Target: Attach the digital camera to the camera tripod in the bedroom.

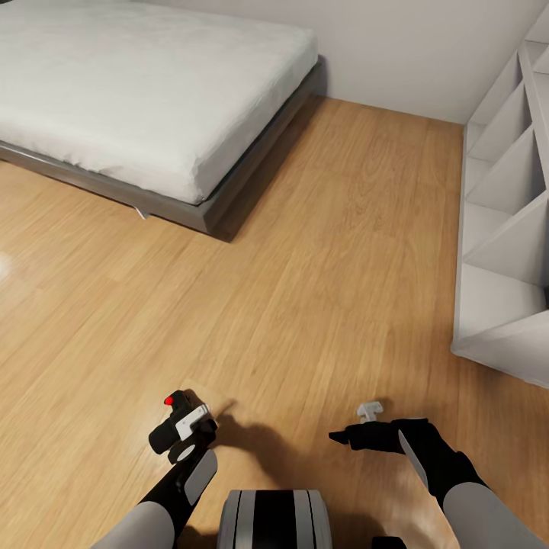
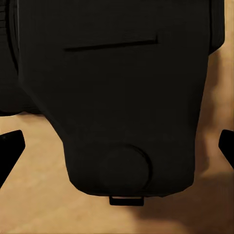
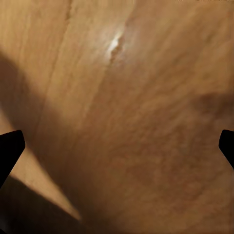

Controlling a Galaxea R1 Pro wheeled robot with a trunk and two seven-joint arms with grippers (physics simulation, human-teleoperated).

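Your left pincer [image 1: 185, 427] is clamped on the digital camera [image 1: 174, 427], low over the wood floor [image 1: 305, 267], with the red button [image 1: 168, 399] on top. In the left wrist view the camera's black body [image 2: 126, 97] sits close between the tips. Your right pincer [image 1: 343, 436] is apart and holds nothing. The tripod is not in sight here. Turn slowly away from the bed [image 1: 137, 84] to look for it. Keep the camera level and your grip firm.
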